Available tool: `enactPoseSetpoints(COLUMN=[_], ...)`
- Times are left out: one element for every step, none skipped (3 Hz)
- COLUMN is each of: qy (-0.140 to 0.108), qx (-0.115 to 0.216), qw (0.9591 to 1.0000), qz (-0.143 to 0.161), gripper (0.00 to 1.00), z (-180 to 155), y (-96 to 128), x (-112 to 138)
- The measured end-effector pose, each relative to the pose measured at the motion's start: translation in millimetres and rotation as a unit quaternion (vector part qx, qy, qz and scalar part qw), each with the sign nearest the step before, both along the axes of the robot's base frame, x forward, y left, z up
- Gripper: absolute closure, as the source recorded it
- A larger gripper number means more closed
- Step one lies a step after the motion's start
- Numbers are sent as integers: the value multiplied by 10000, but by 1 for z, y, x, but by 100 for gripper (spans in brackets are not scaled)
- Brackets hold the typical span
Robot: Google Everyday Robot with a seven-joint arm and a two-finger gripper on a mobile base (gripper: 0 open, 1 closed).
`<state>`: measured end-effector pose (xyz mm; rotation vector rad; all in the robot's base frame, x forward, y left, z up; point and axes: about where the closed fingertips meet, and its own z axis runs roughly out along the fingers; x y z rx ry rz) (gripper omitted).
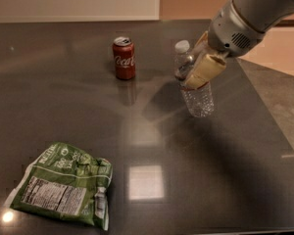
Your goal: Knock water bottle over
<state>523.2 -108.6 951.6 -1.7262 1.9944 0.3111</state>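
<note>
The water bottle (200,100) is clear ribbed plastic with a white cap, right of the table's middle. It leans with its cap toward the upper left and its base still on the table. My gripper (199,70) comes in from the upper right and grips the bottle's upper half at the dark label band, covering part of it. The grey arm behind it fills the top right corner.
A red Coca-Cola can (124,58) stands upright to the left of the bottle. A green snack bag (63,184) lies flat at the front left. The dark glossy table (152,146) ends at an edge on the right, with a lower grey surface beyond it.
</note>
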Motion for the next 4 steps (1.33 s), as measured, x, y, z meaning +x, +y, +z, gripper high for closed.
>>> enactPoseSetpoints(qy=[243,337,365,390], qx=[-1106,-1911,-2338,-2651], qw=[9933,9805,9709,9623], qz=[234,319,361,456], gripper=[100,100,100,82], z=[-18,-34,-42,-51], y=[5,-2,-6,-6], x=[-1,3,7,6])
